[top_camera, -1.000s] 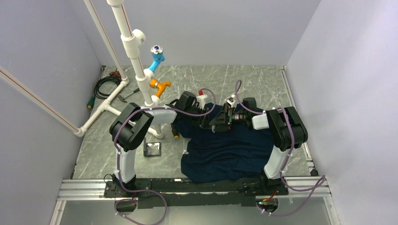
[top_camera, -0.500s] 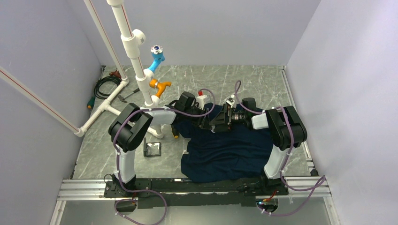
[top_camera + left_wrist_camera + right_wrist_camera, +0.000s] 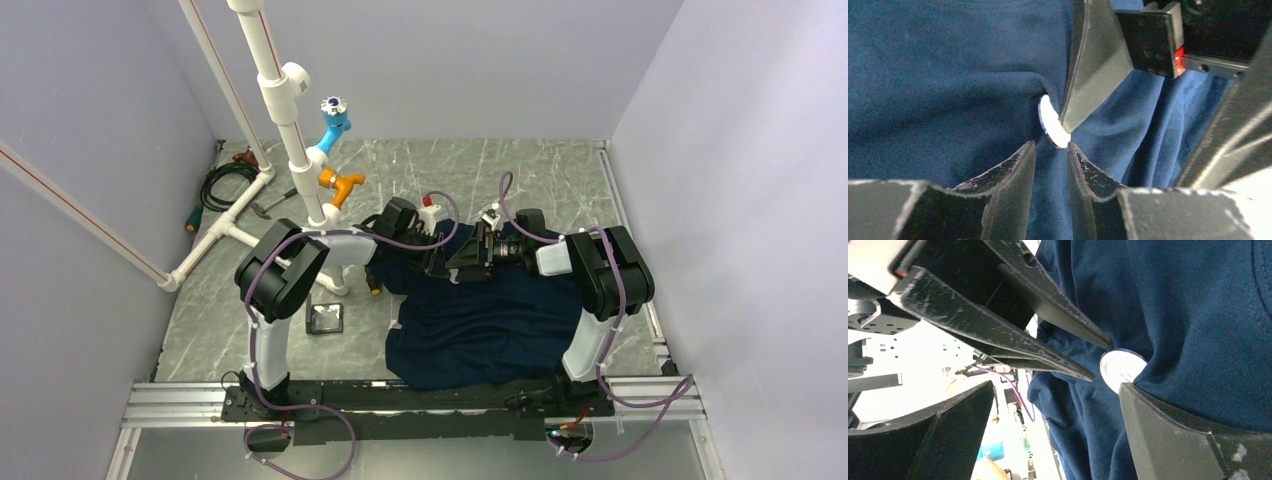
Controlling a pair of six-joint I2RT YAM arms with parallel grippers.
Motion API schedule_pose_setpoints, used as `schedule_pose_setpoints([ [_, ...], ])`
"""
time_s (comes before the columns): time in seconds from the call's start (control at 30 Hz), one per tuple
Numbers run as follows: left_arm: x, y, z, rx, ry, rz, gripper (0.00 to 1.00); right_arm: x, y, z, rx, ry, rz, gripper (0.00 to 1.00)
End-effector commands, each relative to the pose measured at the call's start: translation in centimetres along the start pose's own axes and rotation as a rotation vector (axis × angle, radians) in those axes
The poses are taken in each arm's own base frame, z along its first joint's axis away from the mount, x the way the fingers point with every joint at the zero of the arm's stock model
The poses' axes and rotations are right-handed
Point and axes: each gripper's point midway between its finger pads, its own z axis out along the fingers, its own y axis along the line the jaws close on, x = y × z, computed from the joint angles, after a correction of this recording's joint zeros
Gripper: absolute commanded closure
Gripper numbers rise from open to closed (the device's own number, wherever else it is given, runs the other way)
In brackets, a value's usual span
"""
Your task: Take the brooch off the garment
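The garment (image 3: 490, 320), a dark navy T-shirt, lies crumpled on the marble table between both arms. The brooch (image 3: 1052, 122) shows as a small bright disc on a fold of the cloth, and in the right wrist view the brooch (image 3: 1117, 367) is half hidden. My left gripper (image 3: 1050, 146) points at it with the jaws a narrow gap apart; the disc's lower edge sits just at the tips, touching one. My right gripper (image 3: 1056, 386) is wide open, one of its fingers (image 3: 1088, 70) pressed against the disc with cloth draped over it. In the top view the two grippers (image 3: 455, 260) meet over the shirt's far edge.
A white pipe frame (image 3: 285, 130) with a light-blue fitting (image 3: 335, 120) and an orange fitting (image 3: 340, 185) stands at the back left. Coiled cable (image 3: 225, 180) lies by the left wall. A small black square object (image 3: 325, 318) sits left of the shirt. Walls enclose the table.
The left jaws have narrowed around the brooch's edge. Both arms have stayed almost in place.
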Motion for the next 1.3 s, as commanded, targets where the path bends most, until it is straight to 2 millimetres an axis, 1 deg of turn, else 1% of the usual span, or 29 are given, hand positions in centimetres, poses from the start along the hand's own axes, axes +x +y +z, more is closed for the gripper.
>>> schedule_pose_setpoints([
  [0.0,-0.9,0.0,0.8,0.017,-0.013,0.016,0.65,-1.2,1.5,-0.4,-0.022,-0.022,-0.090,0.00],
  [0.1,-0.8,0.2,1.1,0.013,-0.009,0.012,0.66,-1.2,1.6,-0.5,-0.018,-0.025,-0.099,0.00],
  [0.2,-0.8,0.3,1.2,0.016,-0.012,0.011,0.70,-1.1,1.6,-0.7,-0.018,-0.023,-0.097,0.01],
  [0.27,-0.8,0.2,1.2,0.022,-0.014,0.013,0.78,-1.2,1.6,-0.9,-0.019,-0.025,-0.099,0.01],
  [0.37,-0.8,0.0,1.2,0.033,-0.019,0.025,0.86,-1.7,1.9,-1.5,-0.015,-0.040,-0.117,0.01],
  [0.5,-1.4,-0.2,0.9,0.032,-0.040,0.059,1.00,-2.5,2.1,-2.9,0.006,-0.066,-0.161,0.04],
  [0.63,-1.9,-0.3,0.6,0.028,-0.059,0.088,1.00,-3.1,1.9,-4.1,0.038,-0.076,-0.227,0.08],
  [0.77,-2.2,-0.5,0.4,0.028,-0.071,0.118,1.00,-3.8,1.8,-5.3,0.058,-0.085,-0.318,0.15],
  [0.9,-2.5,-0.5,-0.4,0.004,-0.092,0.159,1.00,-4.5,2.0,-6.2,0.043,-0.091,-0.362,0.33],
  [1.0,-3.1,-0.8,-0.9,-0.017,-0.109,0.199,1.00,-4.7,2.4,-6.5,0.028,-0.100,-0.393,0.43],
  [1.1,-3.6,-1.1,-1.2,-0.045,-0.112,0.253,1.00,-5.0,2.4,-6.5,0.025,-0.111,-0.441,0.49],
  [1.17,-4.0,-1.5,-1.4,-0.072,-0.112,0.304,1.00,-5.1,2.2,-6.5,0.024,-0.106,-0.434,0.52],
  [1.27,-4.1,-2.2,-1.3,-0.103,-0.106,0.370,1.00,-5.1,2.1,-6.6,0.017,-0.108,-0.434,0.53],
])
